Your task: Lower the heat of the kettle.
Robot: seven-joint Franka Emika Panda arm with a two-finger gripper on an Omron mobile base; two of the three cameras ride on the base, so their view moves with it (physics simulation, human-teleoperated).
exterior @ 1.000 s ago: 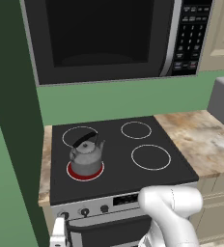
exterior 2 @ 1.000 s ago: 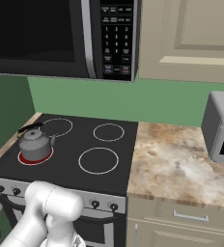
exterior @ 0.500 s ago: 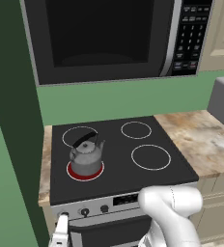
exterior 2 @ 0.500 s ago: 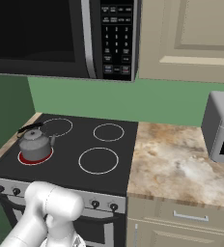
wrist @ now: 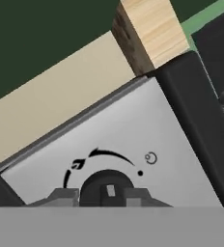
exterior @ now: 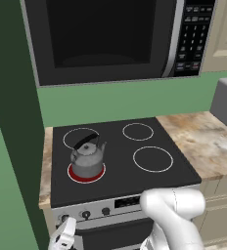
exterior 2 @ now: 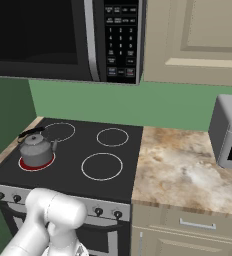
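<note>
One kettle point(exterior: 87, 157), grey metal with a black arched handle, sits on the front-left burner point(exterior: 86, 173), left of centre in the left base view. That ring glows red; the other three rings are plain white outlines on the black cooktop point(exterior: 130, 161), four burners in all. Along the stove's silver front panel point(exterior: 125, 202) the right base view shows a row of small dark knobs, several partly hidden by the arm.

Marbled brown bench point(exterior 2: 188, 170) runs to the right of the stove, with cream drawers below and cream cabinets above. One black microwave point(exterior: 110, 39) hangs over the cooktop, and a grey appliance point(exterior 2: 230, 132) stands on the bench at the right edge. The walls are green.

The white arm point(exterior: 174, 215) bends low at the bottom of the left base view, reaching left, with the gripper point(exterior: 64, 237) at the lower left before the stove front. In the hand view one dark knob point(wrist: 106, 185) lies close between the jaws, under a curved arrow mark; whether they grip it I cannot tell.
</note>
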